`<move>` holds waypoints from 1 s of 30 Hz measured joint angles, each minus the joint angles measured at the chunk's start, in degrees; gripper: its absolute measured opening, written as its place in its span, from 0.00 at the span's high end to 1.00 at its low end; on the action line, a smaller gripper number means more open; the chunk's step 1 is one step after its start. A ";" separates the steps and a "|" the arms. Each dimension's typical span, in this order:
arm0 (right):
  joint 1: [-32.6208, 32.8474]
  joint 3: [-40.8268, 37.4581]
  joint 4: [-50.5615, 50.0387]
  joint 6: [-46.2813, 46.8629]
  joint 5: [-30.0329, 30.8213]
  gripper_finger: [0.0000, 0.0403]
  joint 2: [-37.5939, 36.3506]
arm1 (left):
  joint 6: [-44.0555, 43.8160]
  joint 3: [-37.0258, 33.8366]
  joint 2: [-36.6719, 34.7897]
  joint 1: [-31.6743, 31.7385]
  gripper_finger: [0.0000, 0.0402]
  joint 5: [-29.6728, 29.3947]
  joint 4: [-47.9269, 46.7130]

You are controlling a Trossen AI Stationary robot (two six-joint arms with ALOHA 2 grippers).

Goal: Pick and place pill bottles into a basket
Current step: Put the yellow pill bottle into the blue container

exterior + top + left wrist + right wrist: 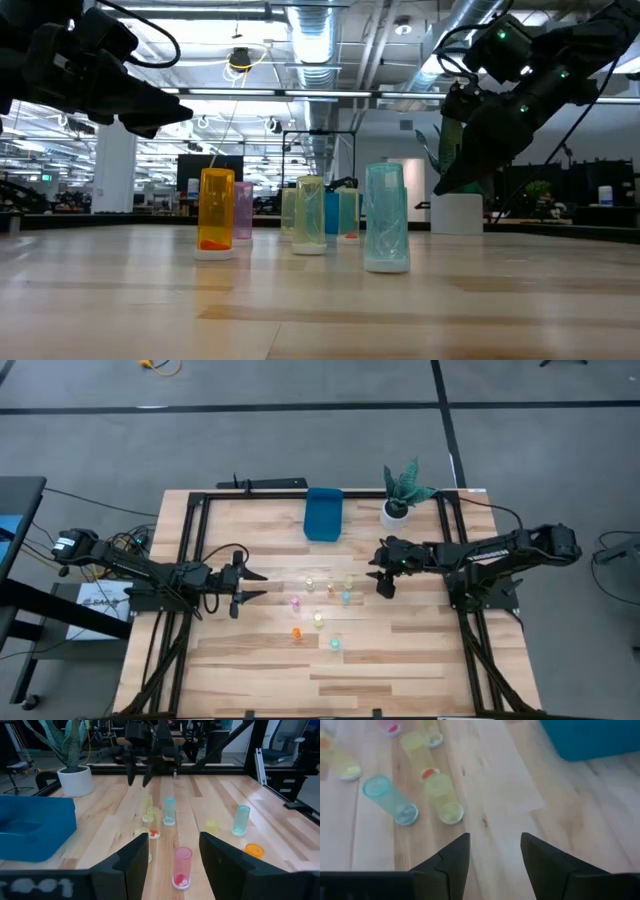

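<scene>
I see the bottles [320, 607] standing in a loose cluster at the table's middle, none of them in the bin [323, 514], which sits near the far edge just beside the plant [403, 492]. My left gripper [262, 586] hovers left of the cluster, fingers partly open and holding nothing, with a pink bottle [182, 867] right ahead between them. My right gripper [381, 581] hangs above the table to the right of the cluster, pointing down, fingers parted and empty, near a teal bottle [390, 799] and a yellow one [444, 798]
</scene>
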 joint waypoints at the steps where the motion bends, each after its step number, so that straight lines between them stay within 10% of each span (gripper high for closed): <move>1: 0.46 0.00 0.00 -0.11 -0.19 0.58 0.58 | -0.04 0.00 0.02 0.00 0.59 0.00 -0.06; 30: 3.32 0.68 2.92 -3.82 -3.82 0.58 5.57 | -0.66 0.02 0.02 0.00 0.59 -0.47 0.31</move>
